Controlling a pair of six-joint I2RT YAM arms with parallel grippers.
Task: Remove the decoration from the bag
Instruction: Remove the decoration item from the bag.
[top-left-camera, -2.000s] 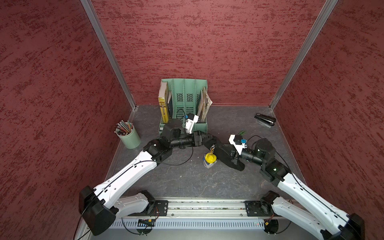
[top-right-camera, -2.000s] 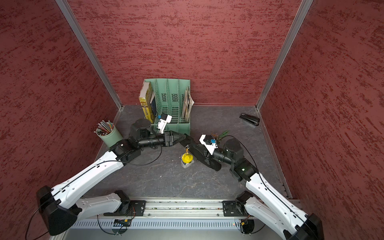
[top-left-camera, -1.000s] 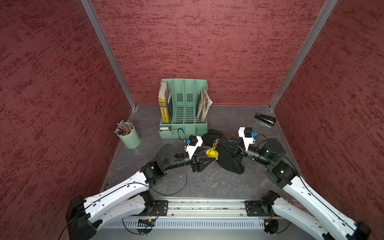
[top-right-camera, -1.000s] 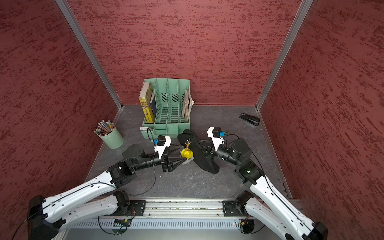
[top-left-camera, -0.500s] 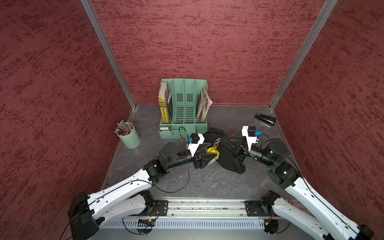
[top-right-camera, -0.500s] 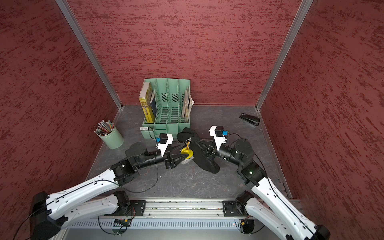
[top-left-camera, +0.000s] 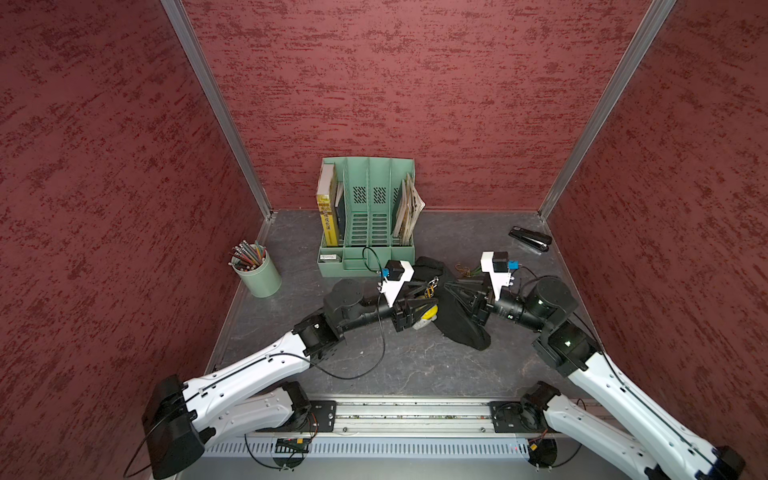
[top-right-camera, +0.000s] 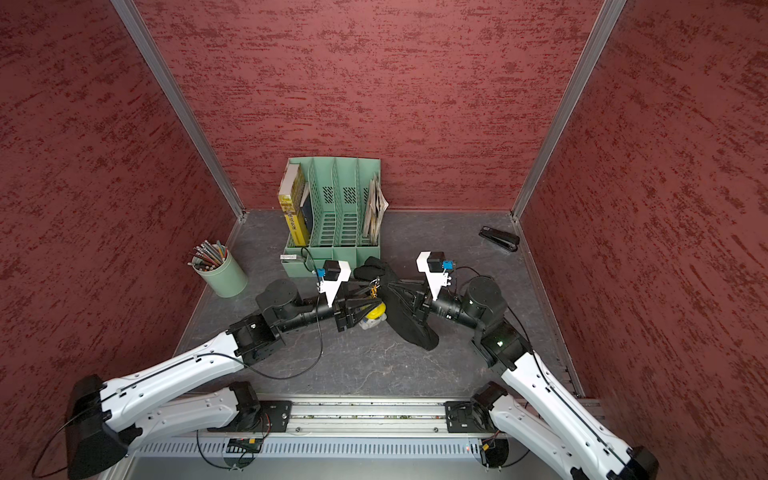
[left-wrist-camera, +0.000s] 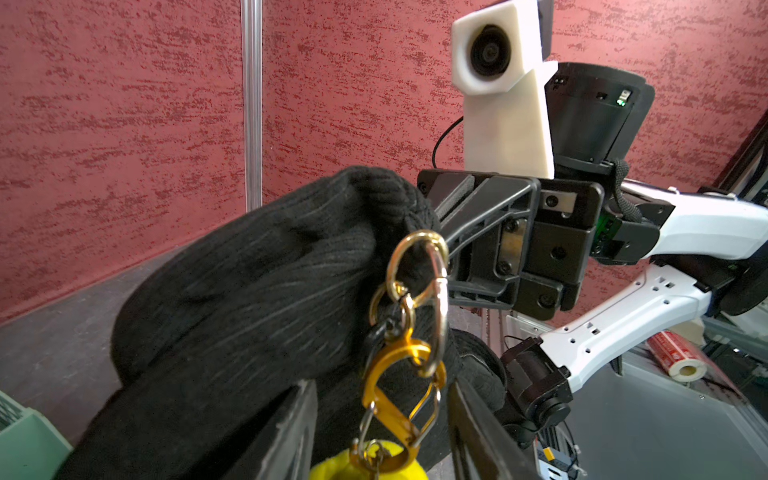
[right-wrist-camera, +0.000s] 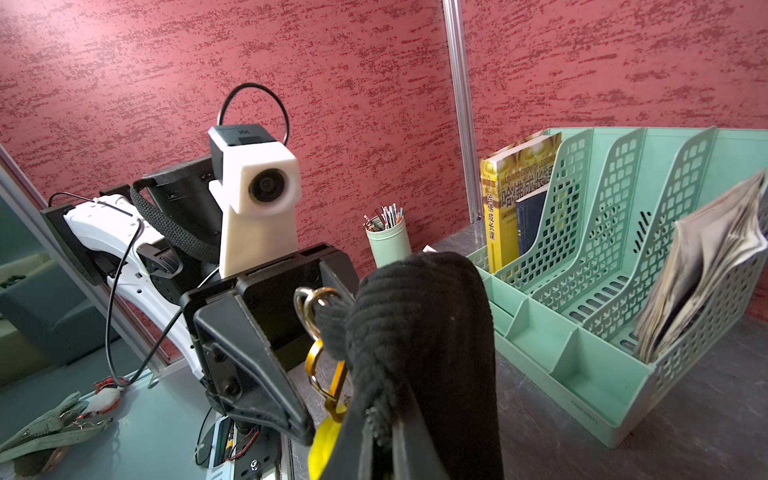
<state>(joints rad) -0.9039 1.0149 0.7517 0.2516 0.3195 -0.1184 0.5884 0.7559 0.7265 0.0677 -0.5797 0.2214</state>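
Bag (top-left-camera: 457, 326) before the file rack (top-left-camera: 370, 216), pencil cup (top-left-camera: 262, 279) at left, stapler (top-left-camera: 531, 239) at back right

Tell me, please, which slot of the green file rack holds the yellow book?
The end slot nearest the pencil cup; the middle slots are empty, the opposite end holds papers.

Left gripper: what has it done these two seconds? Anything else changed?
The left gripper turned and shifted a little by the yellow decoration, jaws straddling it. The right gripper raised the soft black fabric bag, still shut on it. Unmoved: green pencil cup, black stapler.
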